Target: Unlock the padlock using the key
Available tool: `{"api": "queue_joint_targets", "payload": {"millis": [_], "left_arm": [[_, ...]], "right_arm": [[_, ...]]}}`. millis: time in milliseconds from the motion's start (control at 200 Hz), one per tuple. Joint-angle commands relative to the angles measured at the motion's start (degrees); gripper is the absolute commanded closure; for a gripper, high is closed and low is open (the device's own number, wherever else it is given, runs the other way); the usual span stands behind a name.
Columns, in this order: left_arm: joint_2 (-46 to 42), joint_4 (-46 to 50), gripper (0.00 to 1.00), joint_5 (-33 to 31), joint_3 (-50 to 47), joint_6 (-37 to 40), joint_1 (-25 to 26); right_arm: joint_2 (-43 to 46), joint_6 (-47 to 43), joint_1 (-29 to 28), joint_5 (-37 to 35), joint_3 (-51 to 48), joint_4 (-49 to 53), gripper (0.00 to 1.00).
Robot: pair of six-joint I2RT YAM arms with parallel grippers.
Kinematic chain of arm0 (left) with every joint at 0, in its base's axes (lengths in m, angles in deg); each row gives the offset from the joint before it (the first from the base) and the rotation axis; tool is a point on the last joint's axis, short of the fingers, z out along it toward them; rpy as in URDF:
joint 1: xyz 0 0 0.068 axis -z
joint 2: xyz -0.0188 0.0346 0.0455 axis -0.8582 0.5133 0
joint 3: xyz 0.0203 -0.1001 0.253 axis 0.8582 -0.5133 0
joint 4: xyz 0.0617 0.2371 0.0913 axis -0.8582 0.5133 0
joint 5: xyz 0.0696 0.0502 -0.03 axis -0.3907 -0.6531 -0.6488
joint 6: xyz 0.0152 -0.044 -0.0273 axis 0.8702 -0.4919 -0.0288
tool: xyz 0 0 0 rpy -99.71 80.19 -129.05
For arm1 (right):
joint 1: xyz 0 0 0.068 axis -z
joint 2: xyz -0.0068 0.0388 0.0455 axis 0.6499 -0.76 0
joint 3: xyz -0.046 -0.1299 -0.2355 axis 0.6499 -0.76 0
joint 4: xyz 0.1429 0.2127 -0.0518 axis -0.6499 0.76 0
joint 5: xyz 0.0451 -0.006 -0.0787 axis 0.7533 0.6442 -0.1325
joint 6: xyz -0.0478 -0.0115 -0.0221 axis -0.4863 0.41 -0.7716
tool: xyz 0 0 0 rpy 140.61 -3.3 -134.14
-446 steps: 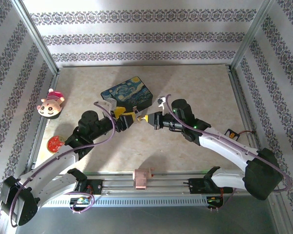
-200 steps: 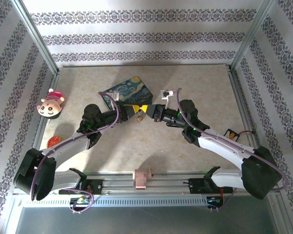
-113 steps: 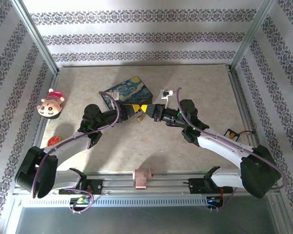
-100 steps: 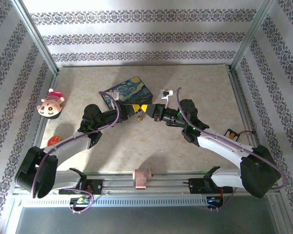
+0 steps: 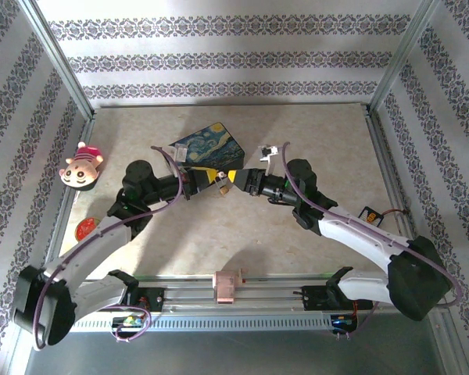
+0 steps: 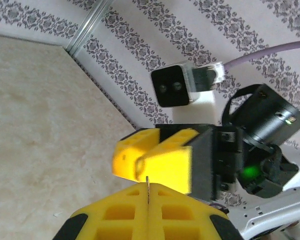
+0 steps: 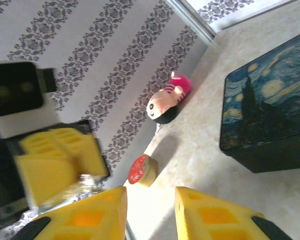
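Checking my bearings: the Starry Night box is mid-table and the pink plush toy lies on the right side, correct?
No. The top external view shows the pink plush toy on the left side; the Starry Night box is mid-table.

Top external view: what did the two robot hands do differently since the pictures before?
The right gripper opened its jaws. The left gripper closed fully, pinching a thin silvery piece, and its arm drew back a little toward its own side. The painted box and the plush toy stayed put.
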Motion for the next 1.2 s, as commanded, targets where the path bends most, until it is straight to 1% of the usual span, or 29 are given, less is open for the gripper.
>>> {"api": "queue_joint_targets", "payload": {"millis": [0,60,115,280,530,690,914,1199], "left_arm": [[-2.35,22.14,1.00,1.10,6.64,15.67,-0.44],[-2.04,28.55,1.00,3.10,9.38,19.67,-0.40],[-1.44,32.09,1.00,4.92,11.28,22.17,-0.40],[0.86,34.49,1.00,11.58,13.47,24.62,-0.44],[3.44,35.41,1.00,16.30,13.80,24.74,-0.26],[2.94,33.50,1.00,18.54,13.10,23.82,-0.13],[1.98,31.15,1.00,18.77,12.20,22.31,-0.17],[1.39,28.66,1.00,19.60,11.77,20.96,-0.17]], "right_arm": [[2.85,-4.29,0.74,-0.83,-0.99,2.33,0.64],[3.99,-5.13,0.88,-0.93,-1.67,2.12,0.63],[5.02,-5.89,0.84,-0.83,-2.11,1.77,0.63],[7.12,-6.94,0.67,2.65,-3.26,-1.08,0.64],[6.18,-9.63,-1.18,13.35,-2.50,-4.34,0.64],[3.87,-11.42,-2.12,16.54,-0.75,-4.26,0.67],[-0.15,-12.95,-2.56,21.87,1.65,-4.27,0.70],[-0.80,-13.01,-2.59,25.22,2.49,-4.32,0.72]]}}
